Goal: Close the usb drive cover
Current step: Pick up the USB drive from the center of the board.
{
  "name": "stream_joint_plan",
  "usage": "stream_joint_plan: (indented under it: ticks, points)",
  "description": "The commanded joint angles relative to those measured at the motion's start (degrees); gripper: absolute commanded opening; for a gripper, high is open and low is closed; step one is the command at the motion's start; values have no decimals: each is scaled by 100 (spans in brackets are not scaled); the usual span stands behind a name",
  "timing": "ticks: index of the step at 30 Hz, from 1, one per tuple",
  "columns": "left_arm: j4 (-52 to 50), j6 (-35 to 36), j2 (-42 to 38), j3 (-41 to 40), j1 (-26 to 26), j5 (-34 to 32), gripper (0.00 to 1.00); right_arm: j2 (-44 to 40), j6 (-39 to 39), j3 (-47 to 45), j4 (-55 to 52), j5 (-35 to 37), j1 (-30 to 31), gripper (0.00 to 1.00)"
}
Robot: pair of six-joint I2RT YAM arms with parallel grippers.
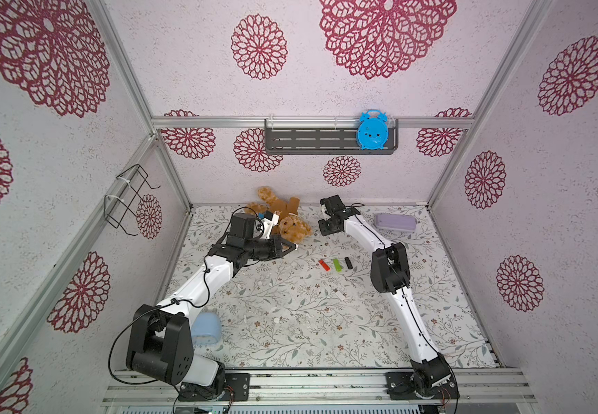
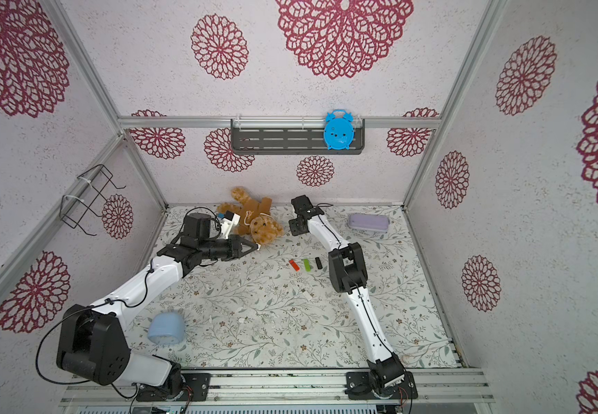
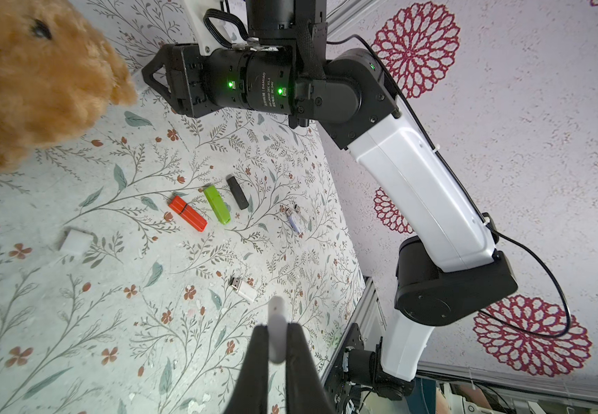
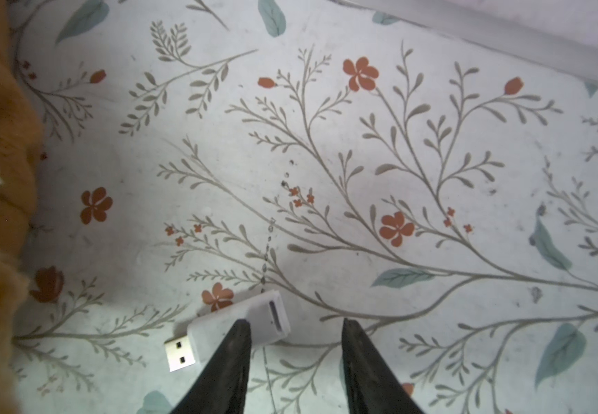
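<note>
My left gripper point(image 3: 276, 328) is shut on a small white usb drive cover point(image 3: 276, 313), whose rounded end sticks out past the fingertips. In both top views this gripper point(image 1: 293, 247) point(image 2: 254, 246) hovers just in front of the teddy bear's head. Over the back middle of the mat, my right gripper point(image 4: 295, 322) point(image 1: 326, 226) is open and points down. A white usb drive point(image 4: 265, 317) with a bare metal plug lies flat on the mat below it. The drive sits partly under one finger, not between the two.
A brown teddy bear point(image 1: 283, 218) lies at the back, close to both grippers. Red point(image 1: 323, 264), green point(image 1: 337, 264) and black point(image 1: 348, 263) drives lie in a row mid-mat. Another white drive point(image 3: 244, 288) and a swivel drive point(image 3: 294, 218) lie nearby. A purple case point(image 1: 395, 223) is back right, a pale blue object point(image 1: 206, 328) front left.
</note>
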Motion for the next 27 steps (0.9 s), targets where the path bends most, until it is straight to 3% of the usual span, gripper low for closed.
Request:
stream_joint_plan:
  ticks: [1,9,19,27]
  points:
    - [90,57,103,96,52,118,7,36,356,190,337,-268,-68,46]
    - [144,-35,149,105,43,174,7,422,963,426,831,-307,-69,47]
    - [162,-34,137,81,41,197,7,332,-231,301,-733,776,193,42]
    - [248,-50,76,-24,38,193,7,-361,-568,-449,-1144,540,356,39]
